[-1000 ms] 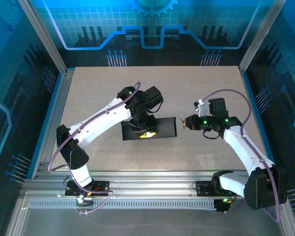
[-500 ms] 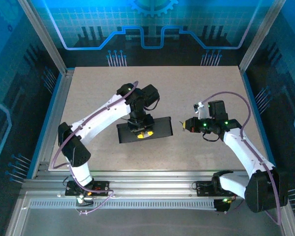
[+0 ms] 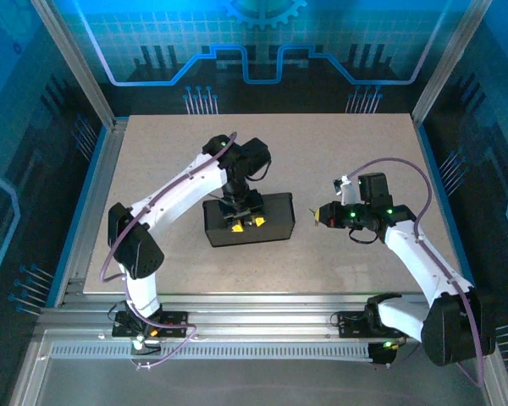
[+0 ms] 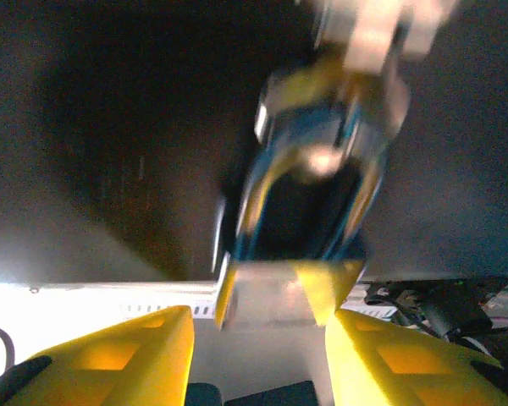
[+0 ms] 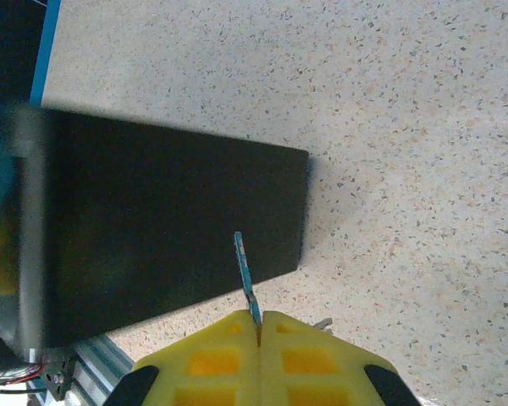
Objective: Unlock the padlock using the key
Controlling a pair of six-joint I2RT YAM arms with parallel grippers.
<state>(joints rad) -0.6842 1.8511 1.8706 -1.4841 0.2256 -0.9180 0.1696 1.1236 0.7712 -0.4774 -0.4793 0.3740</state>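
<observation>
The brass padlock [image 4: 271,292] hangs blurred from a metal hasp [image 4: 326,127] on the black box [image 3: 267,227]; its silvery shackle runs up through the hasp. My left gripper [image 3: 245,222] [image 4: 258,326] is at the box's top, and its yellow fingers [image 4: 135,355] sit on either side of the lock's body, opening to let go of it. My right gripper [image 3: 320,216] [image 5: 260,317] hovers right of the box, apart from it. It is shut on the thin dark key [image 5: 245,271], whose blade points toward the box [image 5: 152,237].
The speckled table [image 3: 356,152] lies open behind and to the right of the box. Aluminium rails [image 3: 262,317] run along the near edge, and frame posts stand at the back corners.
The left gripper pulled back and left, and the black box turned and tipped with it, now showing a side face. The right arm with the key barely moved.
</observation>
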